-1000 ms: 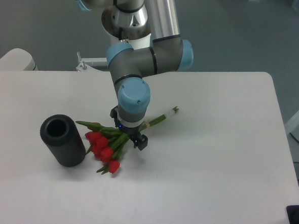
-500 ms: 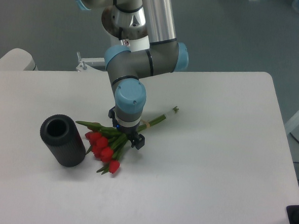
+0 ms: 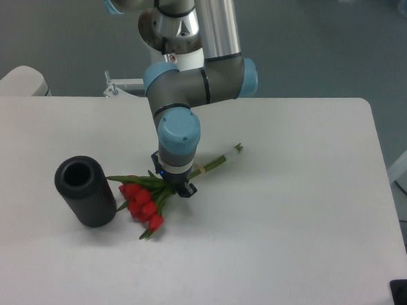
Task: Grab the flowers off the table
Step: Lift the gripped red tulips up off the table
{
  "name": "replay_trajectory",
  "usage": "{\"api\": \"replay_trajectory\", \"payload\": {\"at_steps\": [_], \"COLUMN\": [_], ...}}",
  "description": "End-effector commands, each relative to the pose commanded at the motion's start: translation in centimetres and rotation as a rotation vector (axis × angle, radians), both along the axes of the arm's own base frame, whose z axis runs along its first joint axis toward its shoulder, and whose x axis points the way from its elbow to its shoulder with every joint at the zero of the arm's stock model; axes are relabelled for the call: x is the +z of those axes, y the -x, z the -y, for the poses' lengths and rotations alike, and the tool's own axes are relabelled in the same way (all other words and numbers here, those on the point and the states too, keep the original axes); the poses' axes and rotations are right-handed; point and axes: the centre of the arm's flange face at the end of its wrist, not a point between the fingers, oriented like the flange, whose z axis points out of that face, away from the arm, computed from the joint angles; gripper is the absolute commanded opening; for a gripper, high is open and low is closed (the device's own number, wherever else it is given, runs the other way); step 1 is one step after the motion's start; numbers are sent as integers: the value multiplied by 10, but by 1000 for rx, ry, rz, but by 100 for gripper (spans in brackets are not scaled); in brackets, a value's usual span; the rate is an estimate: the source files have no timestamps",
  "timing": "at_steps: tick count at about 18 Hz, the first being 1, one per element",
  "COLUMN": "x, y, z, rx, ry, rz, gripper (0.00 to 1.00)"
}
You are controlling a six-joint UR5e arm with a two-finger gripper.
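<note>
End effector (image 3: 174, 186) closed on the tulip bunch (image 3: 145, 203) mid-stem, blooms on the worktop's (image 3: 289, 220) left-centre area.

The flowers (image 3: 145, 201) lie on the table (image 3: 290, 199), heads toward the near left, stems running back to the right. A cylinder (image 3: 85, 191) lies just left of them. The gripper (image 3: 174, 184) sits over the stems, behind the heads.
</note>
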Motion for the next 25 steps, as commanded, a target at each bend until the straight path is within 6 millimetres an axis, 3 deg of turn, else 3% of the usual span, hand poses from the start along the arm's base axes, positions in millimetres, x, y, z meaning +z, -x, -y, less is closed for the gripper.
{"api": "replay_trajectory", "payload": {"at_steps": [5,13,18,25], "x": [31,81,95,98], "y": [41,96,122,151], "z": [2,-30,-55,-63], "rx": [46,64,16,-38], "ry": [-44,-33,-40,21], "rz": [-42,-33,-46,-93], "gripper": [2,2,3,2]}}
